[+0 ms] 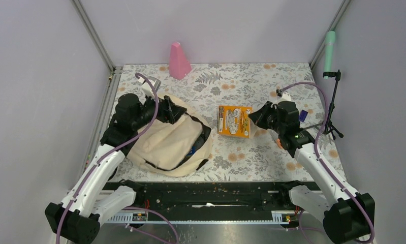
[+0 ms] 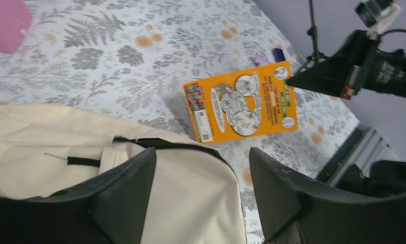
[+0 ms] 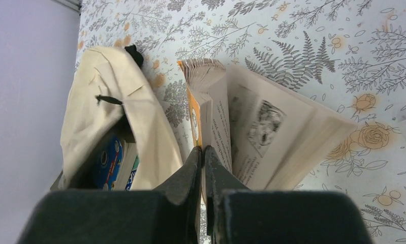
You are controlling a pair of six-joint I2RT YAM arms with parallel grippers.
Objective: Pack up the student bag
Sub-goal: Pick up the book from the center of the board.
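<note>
right end effector (image 3: 203, 150), pinching the orange book (image 1: 235, 121), should carry it toward frame left into the student bag (image 1: 165, 145); left end effector (image 2: 200, 163) wide.

Pink cone (image 1: 179, 61) at far edge, orange book (image 1: 235, 121) held over floral tablecloth (image 1: 231, 84), green cylinder (image 1: 330, 51) above black stand (image 1: 334, 101)

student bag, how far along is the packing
Done: the student bag lies open with a blue item already inside. In hand: the right hand is pinched shut on the orange book beside the bag; the left hand hangs open over the bag, empty. Left: getting the book in.
</note>
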